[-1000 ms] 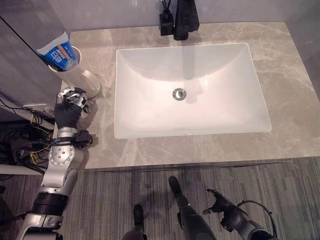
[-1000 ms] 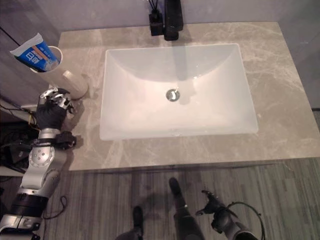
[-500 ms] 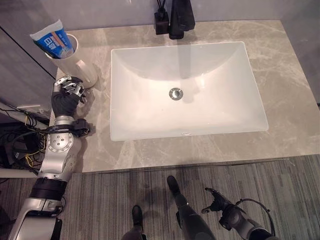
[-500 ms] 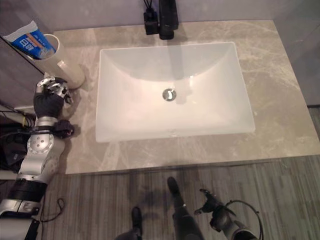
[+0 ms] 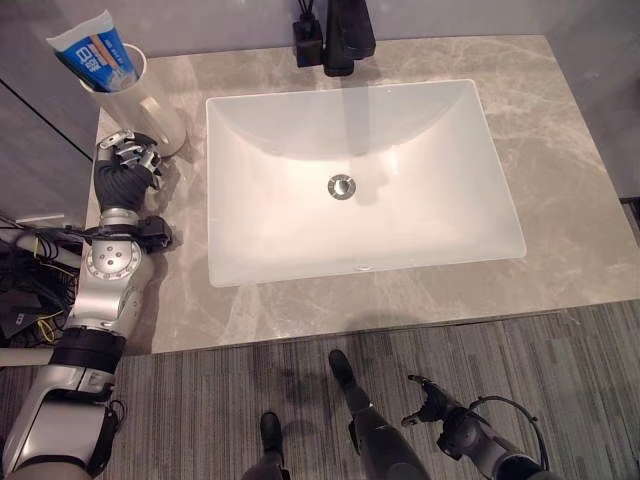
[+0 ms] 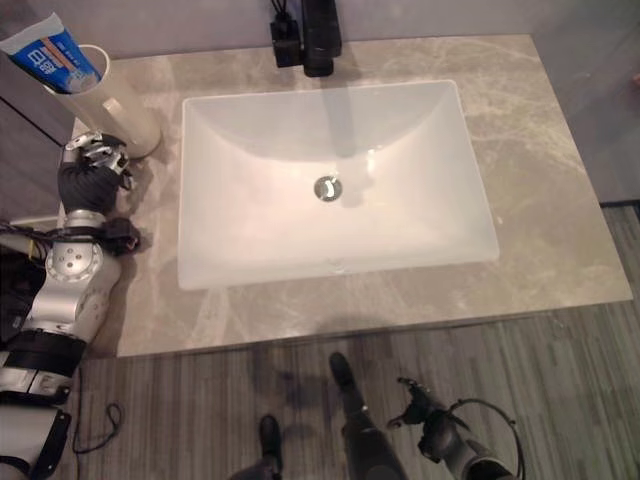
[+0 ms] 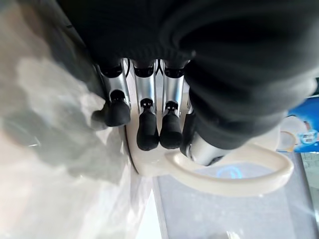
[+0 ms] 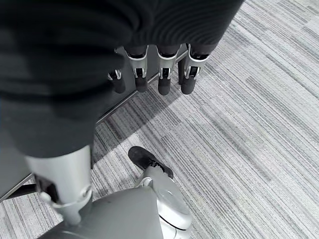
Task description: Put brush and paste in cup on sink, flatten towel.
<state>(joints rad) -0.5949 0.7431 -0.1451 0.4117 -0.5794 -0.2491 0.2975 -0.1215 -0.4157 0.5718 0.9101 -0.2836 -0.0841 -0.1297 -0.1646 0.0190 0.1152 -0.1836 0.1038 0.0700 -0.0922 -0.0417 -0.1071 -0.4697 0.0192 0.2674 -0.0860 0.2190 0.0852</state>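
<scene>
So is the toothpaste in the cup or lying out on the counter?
In the cup. The paste sticks out of its top at a slant, at the counter's far left corner, beside the left hand.

- My left hand sits right up against the cream cup, dark fingertips curled toward its side.
- The cup's handle loops just below my thumb.
- A blue and white paste tube shows at the edge, past the cup.
- Marbled grey counter lies beside the fingers.
</scene>
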